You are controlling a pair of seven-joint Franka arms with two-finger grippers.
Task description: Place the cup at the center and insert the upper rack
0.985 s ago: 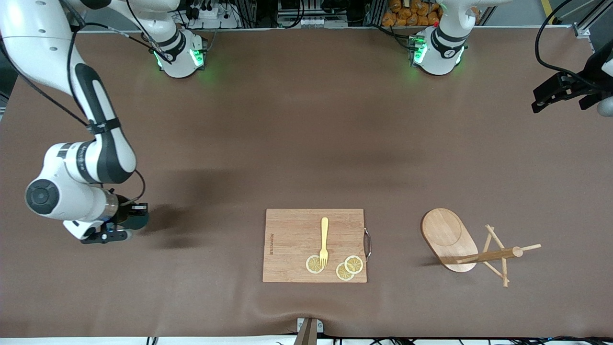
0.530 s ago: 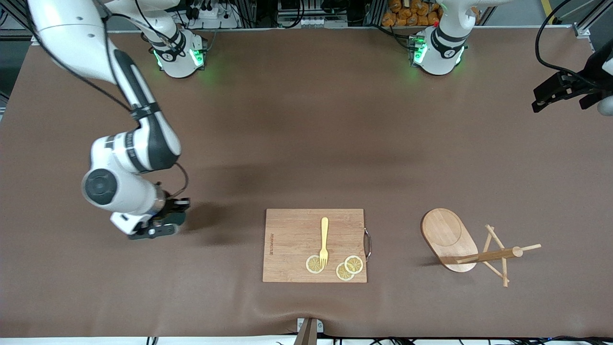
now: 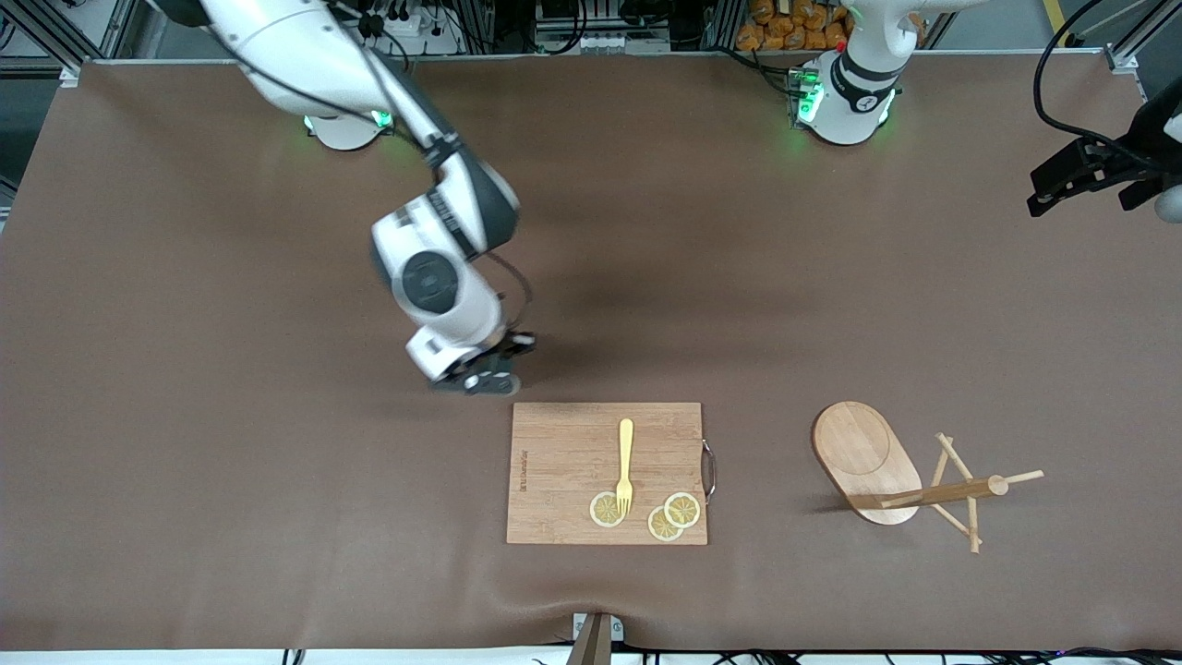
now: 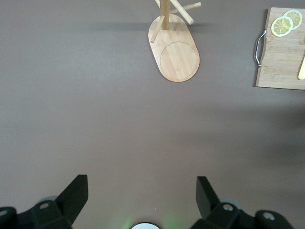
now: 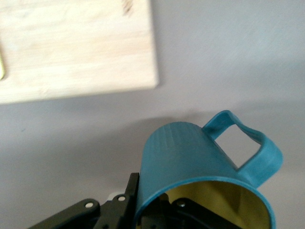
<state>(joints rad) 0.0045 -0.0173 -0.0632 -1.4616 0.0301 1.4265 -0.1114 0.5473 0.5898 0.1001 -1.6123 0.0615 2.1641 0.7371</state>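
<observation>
The cup (image 5: 190, 162) is a teal ribbed mug with a loop handle and a yellowish inside. My right gripper (image 5: 147, 198) is shut on its wall, one finger outside and one inside. In the front view the right gripper (image 3: 489, 374) hangs just off the cutting board's farther corner, and the wrist hides most of the cup. The upper rack (image 3: 868, 462) is a light wooden mug tree toward the left arm's end. Its oval base shows flat, and its post and pegs (image 3: 951, 489) point to that end. My left gripper (image 3: 1048, 189) waits open in the air at that end of the table, and shows as (image 4: 141, 195) in its own wrist view.
A rectangular wooden cutting board (image 3: 563, 462) with a metal handle lies between the cup and the rack. On it are a yellow fork (image 3: 625, 462) and three lemon slices (image 3: 665, 517). Brown table cloth (image 3: 646, 259) spreads around everything.
My right arm has carried the cup from the right arm's end of the table toward the middle, up to the cutting board's farther corner. The left arm has not moved.
</observation>
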